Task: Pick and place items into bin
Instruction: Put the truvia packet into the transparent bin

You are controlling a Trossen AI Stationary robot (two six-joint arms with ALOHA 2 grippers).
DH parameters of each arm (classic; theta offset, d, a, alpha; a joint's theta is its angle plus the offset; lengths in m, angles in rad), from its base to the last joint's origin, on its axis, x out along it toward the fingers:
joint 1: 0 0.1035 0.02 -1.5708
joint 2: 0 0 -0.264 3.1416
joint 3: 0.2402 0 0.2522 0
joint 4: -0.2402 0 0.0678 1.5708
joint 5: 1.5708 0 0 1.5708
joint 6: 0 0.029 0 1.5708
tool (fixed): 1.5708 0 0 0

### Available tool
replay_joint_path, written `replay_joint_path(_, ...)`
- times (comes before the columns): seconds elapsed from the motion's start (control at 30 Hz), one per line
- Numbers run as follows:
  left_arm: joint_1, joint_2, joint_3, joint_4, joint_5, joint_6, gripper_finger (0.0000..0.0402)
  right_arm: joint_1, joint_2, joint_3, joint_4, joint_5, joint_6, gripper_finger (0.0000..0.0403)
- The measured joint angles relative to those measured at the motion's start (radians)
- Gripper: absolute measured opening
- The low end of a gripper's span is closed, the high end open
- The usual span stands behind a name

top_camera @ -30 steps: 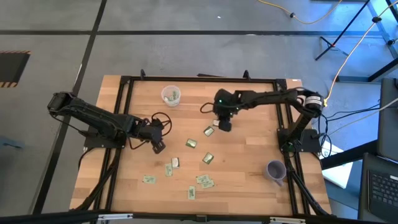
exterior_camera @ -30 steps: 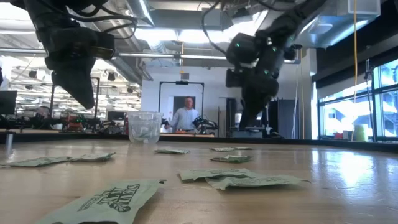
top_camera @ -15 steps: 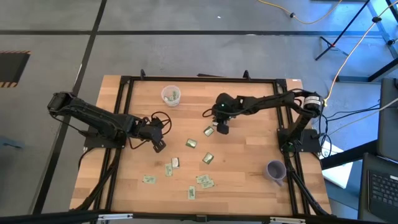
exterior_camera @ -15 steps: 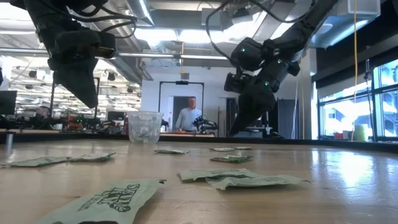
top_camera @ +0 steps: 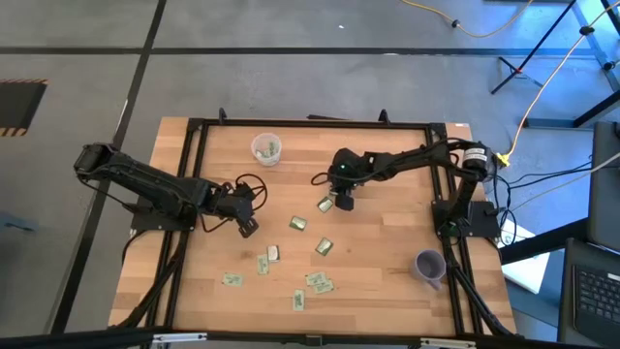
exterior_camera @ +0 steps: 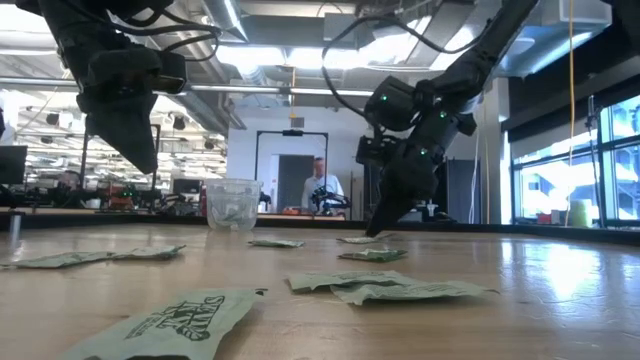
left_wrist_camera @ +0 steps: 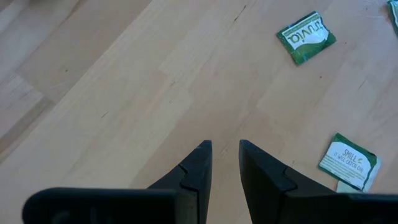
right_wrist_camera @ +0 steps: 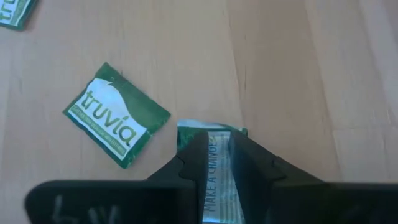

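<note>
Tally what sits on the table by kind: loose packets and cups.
Loose packets: 10, as far as the high view shows
Clear cup: 1 (packets inside not counted)
Purple cup: 1
Total: 12

My two arms (top_camera: 155, 189) are matte black, jointed, with black cables looping off the wrists. A small green light glows on the right arm (top_camera: 341, 169). Each gripper's fingers (left_wrist_camera: 194, 171) are dark, wedge-shaped, tapering.
</note>
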Motion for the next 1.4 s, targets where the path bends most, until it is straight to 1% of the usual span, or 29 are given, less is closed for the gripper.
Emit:
replay_joint_path(0.27, 0.000, 0.000, 0.000, 0.000, 0.001, 0.000, 0.0074, 0.000, 0.000, 0.001, -0.008, 0.002, 0.000, 0.0008)
replay_joint_path(0.37, 0.000, 0.000, 0.000, 0.000, 0.002, 0.000, 0.0074, 0.000, -0.013, 0.019, -0.030, 0.003, 0.000, 0.0004)
replay_joint_path(0.5, 0.000, 0.000, 0.000, 0.000, 0.002, 0.000, 0.0074, 0.000, -0.043, 0.070, -0.102, 0.008, 0.000, 0.0010)
replay_joint_path(0.63, 0.000, 0.000, 0.000, 0.000, 0.002, 0.000, 0.0074, -0.005, -0.070, 0.183, -0.139, 0.006, -0.010, 0.0011)
replay_joint_path(0.73, 0.000, 0.000, 0.000, 0.000, 0.003, 0.000, 0.0074, -0.008, -0.067, 0.282, -0.159, 0.006, -0.055, 0.0011)
replay_joint_path(0.9, 0.000, 0.000, 0.000, 0.000, 0.003, 0.000, 0.0074, -0.030, -0.059, 0.473, -0.119, 0.004, -0.094, 0.0011)
replay_joint_path(1.0, 0.000, 0.000, 0.000, 0.000, 0.003, 0.000, 0.0074, -0.051, -0.033, 0.564, -0.028, 0.000, -0.093, 0.0009)
replay_joint_path(1.07, 0.000, 0.000, 0.000, 0.000, 0.003, 0.000, 0.0074, -0.063, -0.003, 0.621, 0.048, -0.013, -0.072, 0.0004)
replay_joint_path(1.17, 0.000, 0.000, 0.000, 0.000, 0.003, 0.000, 0.0074, -0.070, 0.061, 0.711, 0.104, -0.069, -0.048, 0.0004)
replay_joint_path(1.3, 0.000, 0.000, 0.000, 0.000, 0.003, -0.001, 0.0074, -0.071, 0.173, 0.846, 0.101, -0.122, -0.028, 0.0005)
replay_joint_path(1.4, 0.000, 0.000, 0.000, 0.000, 0.005, -0.003, 0.0074, -0.071, 0.268, 0.927, 0.089, -0.132, -0.028, 0.0005)
